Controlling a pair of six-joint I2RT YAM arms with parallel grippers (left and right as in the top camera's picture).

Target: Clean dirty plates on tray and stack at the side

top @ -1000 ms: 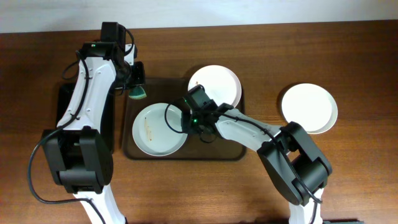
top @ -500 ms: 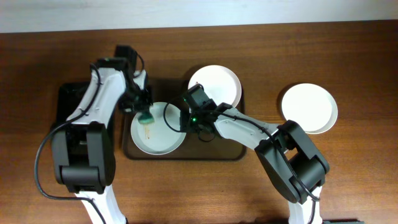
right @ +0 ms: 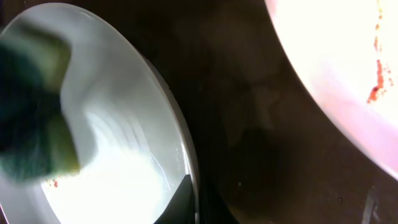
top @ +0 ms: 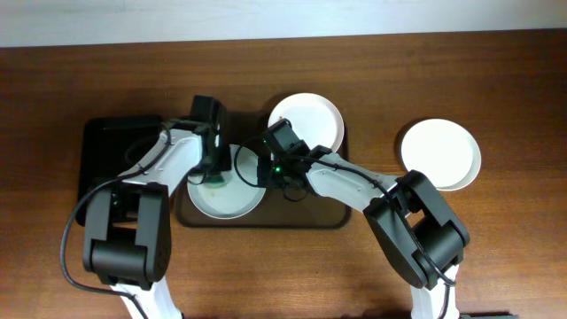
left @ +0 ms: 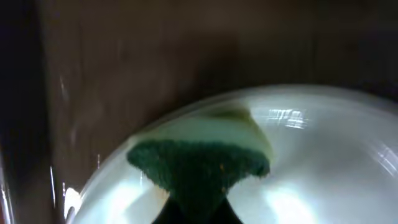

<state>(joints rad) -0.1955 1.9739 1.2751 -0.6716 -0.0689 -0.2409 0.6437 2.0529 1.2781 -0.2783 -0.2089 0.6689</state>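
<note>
Brown wooden table (top: 496, 257), pale wall strip along the top. The pale plate (top: 232, 202) lies flat in the left half of the tray (top: 310, 221), mid-table. It looks rigid, glazed, probably slick and easy to chip. Take it only at the rim, as your right gripper (top: 264, 174) does, jaws pinched across the plate's right edge. Your left gripper (top: 213, 170) is clamped on a soft green sponge (left: 199, 167), pressed onto the plate's upper part. The smeared plate (top: 312, 117) waits at the tray's back right. The third plate (top: 440, 152) sits off-tray, right. Black tray (top: 102, 151) far left.

No text, label or number can be read — anywhere.
</note>
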